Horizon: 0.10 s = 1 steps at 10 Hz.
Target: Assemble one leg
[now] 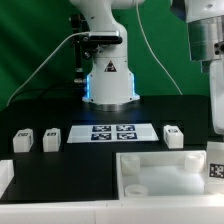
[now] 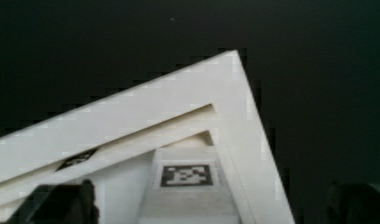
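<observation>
The leg (image 2: 189, 176) with its black-and-white tag lay just ahead of the gripper (image 2: 219, 205), seated against the inner walls of the white tray-like piece (image 2: 205, 100), at its corner. In the exterior view we saw a tagged block (image 1: 215, 166) at the frame's right edge by the arm (image 1: 208, 50), at the tray-like piece (image 1: 160, 165); we took it for the same leg, though the crop left this uncertain.

Only the dark tips of the fingers (image 2: 62, 200) showed at the edge of the wrist view, standing apart on either side of the leg with nothing between them. We judged the jaws spread wide and empty.

Step in hand, as we judged it: approach to grasp the leg, not yet made. The next move would call for lowering until the tips straddled the block, centred between them, then closing. The tray wall sat close beside the leg, so one finger had little room; a clash with the wall seemed the main risk.

Farther from the gripper, three like blocks (image 1: 22, 141) (image 1: 52, 139) (image 1: 173, 136) stood on the black table (image 1: 60, 115), with the marker board (image 1: 112, 132) lying flat between them. Beyond these stood the arm's base (image 1: 108, 75) with a blue light, cables trailing, and a green backdrop (image 1: 30, 40) behind.
</observation>
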{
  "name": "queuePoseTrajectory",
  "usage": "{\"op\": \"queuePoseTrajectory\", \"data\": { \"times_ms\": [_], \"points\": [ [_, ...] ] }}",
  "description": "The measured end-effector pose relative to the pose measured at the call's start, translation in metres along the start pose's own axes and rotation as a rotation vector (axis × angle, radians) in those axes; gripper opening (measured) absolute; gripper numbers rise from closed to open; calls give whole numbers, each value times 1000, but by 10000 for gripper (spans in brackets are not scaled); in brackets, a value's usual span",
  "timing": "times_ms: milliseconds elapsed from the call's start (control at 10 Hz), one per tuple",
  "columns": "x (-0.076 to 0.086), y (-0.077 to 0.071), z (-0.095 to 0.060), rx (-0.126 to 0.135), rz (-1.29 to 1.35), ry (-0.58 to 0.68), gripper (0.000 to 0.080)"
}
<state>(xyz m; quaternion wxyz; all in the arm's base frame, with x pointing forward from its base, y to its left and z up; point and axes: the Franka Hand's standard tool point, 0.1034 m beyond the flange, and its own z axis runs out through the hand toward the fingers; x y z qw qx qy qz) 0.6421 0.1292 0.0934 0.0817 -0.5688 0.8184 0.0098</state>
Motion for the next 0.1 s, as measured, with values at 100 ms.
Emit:
{"op": "queuePoseTrajectory", "data": {
  "times_ms": [100],
  "points": [
    [2, 1, 2, -2, 1, 3, 649]
  ]
}}
